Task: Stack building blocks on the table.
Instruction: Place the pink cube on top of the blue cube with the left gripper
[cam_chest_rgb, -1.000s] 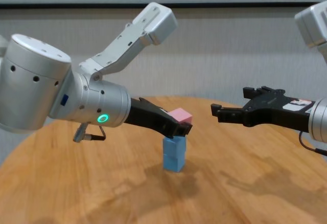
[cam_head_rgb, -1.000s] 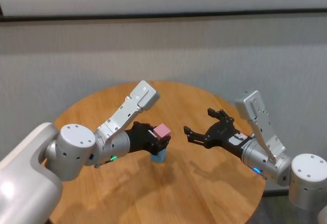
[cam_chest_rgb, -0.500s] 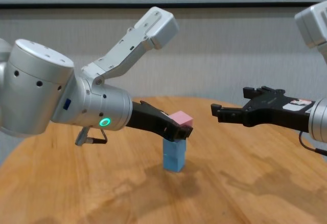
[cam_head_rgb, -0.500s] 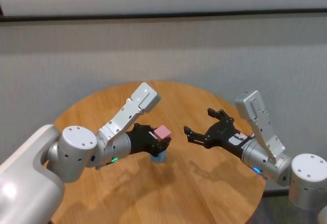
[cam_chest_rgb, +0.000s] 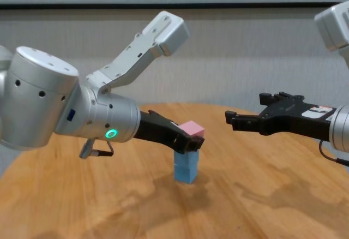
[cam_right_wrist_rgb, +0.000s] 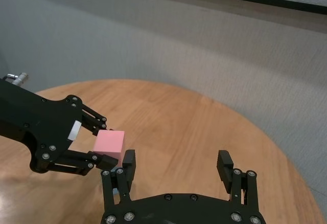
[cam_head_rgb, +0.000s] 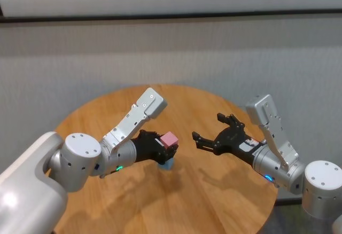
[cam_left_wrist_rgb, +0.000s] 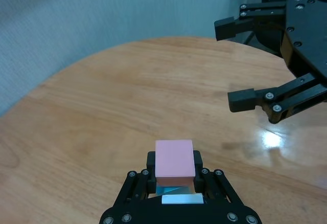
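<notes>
Pink block (cam_chest_rgb: 192, 128) is held clamped in left gripper (cam_chest_rgb: 188, 141) directly over blue stack (cam_chest_rgb: 186, 169) (right gripper (cam_chest_rgb: 244, 120) spread wide, well apart).

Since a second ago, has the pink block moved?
Yes. In the chest view the pink block, held in the left tool, has sunk toward the blue stack.

My desk (cam_head_rgb: 214, 202) is a round wooden top, warm light brown with plank grain running across it, filling the lower middle of the head view. Directly on it, near the centre of that frame, stands one light blue block (cam_chest_rgb: 185, 174), with a second light blue block (cam_chest_rgb: 186, 160) sitting squarely on top of it.
</notes>
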Robot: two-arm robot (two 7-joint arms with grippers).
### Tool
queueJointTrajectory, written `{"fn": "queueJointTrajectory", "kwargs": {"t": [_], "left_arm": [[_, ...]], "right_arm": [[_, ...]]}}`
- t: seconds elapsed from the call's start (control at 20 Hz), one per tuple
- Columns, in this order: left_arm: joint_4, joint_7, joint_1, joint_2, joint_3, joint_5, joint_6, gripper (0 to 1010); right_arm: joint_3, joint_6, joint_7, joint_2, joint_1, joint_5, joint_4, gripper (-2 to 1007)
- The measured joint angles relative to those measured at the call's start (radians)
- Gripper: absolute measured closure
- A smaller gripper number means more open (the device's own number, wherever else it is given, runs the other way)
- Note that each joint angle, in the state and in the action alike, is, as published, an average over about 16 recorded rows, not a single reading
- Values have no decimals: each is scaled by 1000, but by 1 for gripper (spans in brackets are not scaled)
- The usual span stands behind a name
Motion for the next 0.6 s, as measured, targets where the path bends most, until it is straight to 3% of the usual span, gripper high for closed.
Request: {"fn": "queueJointTrajectory", "kwargs": {"t": [0.6], "left_arm": [[21,4,-4,-8,-4,8,-8,615]], "right_arm": [[0,0,0,0,0,0,0,4]]}}
